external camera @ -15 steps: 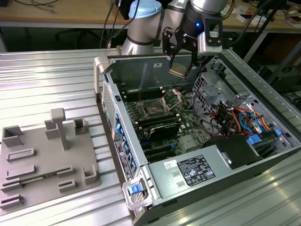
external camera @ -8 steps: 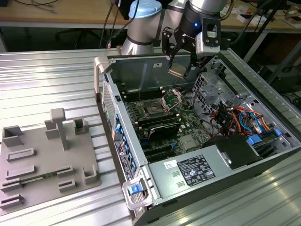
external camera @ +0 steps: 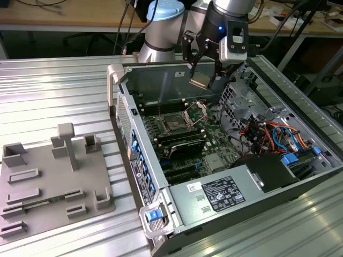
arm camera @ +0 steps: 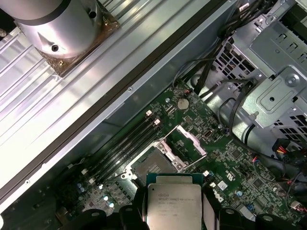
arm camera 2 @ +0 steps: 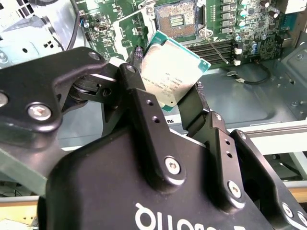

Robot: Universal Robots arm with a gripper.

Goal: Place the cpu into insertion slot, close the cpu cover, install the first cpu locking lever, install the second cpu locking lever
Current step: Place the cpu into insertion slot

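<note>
My gripper (external camera: 199, 80) hangs above the open computer case and is shut on the cpu (external camera: 198, 83), a small square chip with a silver-grey top. In both wrist views the black fingers (arm camera 2: 139, 91) (arm camera: 210, 203) clamp the cpu (arm camera 2: 172, 72) (arm camera: 173, 205) by two opposite edges. The insertion slot (external camera: 174, 125) (arm camera 2: 176, 19) (arm camera: 148, 166) lies uncovered on the green motherboard (external camera: 214, 140), well below the chip. The cpu cover (external camera: 195, 112) (arm camera: 186, 146) stands swung up beside the slot. A thin metal locking lever (arm camera 2: 215, 47) sticks out next to the slot.
Long black memory slots (external camera: 179, 140) run beside the socket. A metal drive cage (external camera: 241, 101) and coloured cables (external camera: 273, 134) fill the case on the exterior view's right, a power supply (external camera: 225, 195) sits in front. A grey fixture plate (external camera: 53, 182) lies on the ribbed table.
</note>
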